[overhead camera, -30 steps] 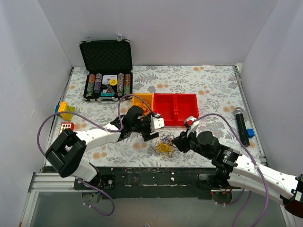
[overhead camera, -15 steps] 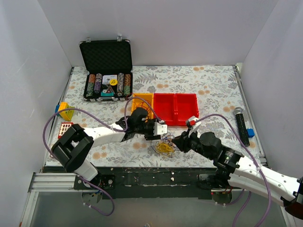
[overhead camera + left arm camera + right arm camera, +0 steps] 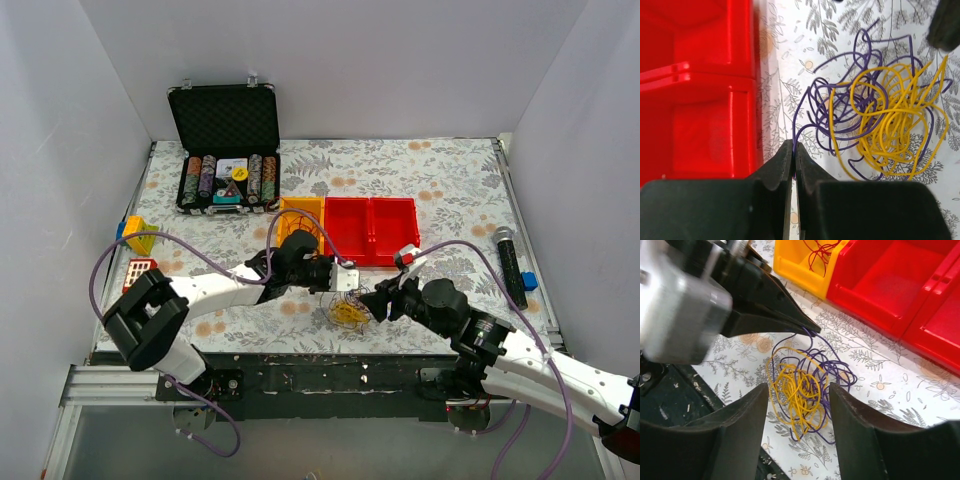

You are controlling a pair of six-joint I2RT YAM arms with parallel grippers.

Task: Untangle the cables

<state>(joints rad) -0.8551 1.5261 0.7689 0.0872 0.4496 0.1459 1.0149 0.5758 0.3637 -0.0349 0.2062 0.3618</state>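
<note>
Left wrist — purple cable (image 3: 839,106), pinched between jaws

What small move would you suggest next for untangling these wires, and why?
Probably draw the left fingers slowly back, away from the yellow wire. They are shut on a strand of the purple wire, which loops through the yellow one, while the right fingers hang open above both, holding nothing. A gentle pull should show where the loops catch.

Robotics lab test cell, white panel walls (image 3: 400,70), metal-framed table (image 3: 450,180)
</note>
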